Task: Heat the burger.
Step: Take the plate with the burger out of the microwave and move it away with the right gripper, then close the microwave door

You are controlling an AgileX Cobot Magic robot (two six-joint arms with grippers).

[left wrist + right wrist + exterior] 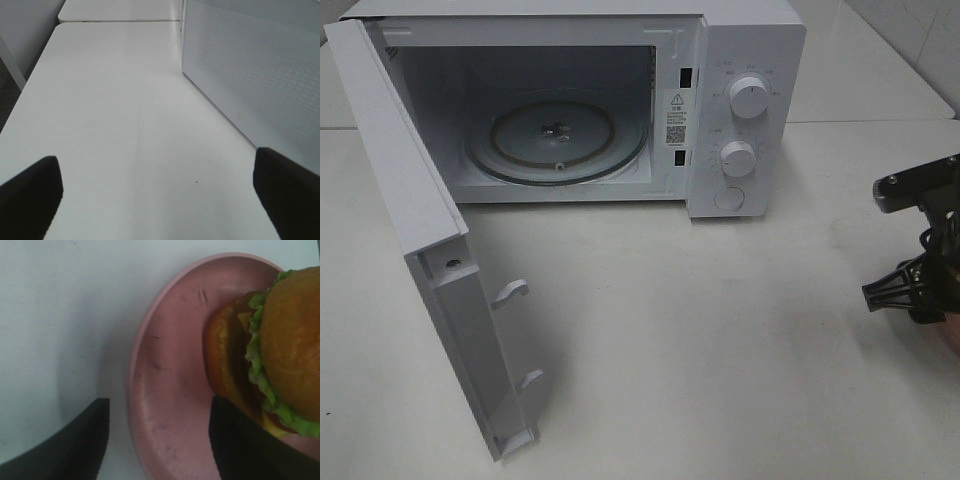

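Right gripper (157, 440) jaws apart, straddling rim of pink plate (165, 390); burger (272, 350) on plate, ungripped; left gripper (157, 200) spread wide over table (115, 110); microwave (740, 110) door open.

burger (292, 335): the bun halves are showing a smooth orange-brown skin with a mild sheen; the lettuce frill is looking like moulded green plastic.
plate (170, 390): it is appearing as matt pink plastic, carrying dark scuffs and scratches.
table (720, 350): it is presenting a smooth, matt white top with a few small specks.
microwave (750, 60): it is showing a smooth white casing with a faint satin sheen.
turntable (558, 135): it is looking like clear, glossy glass.
fingers (75, 440): they are appearing matt black.
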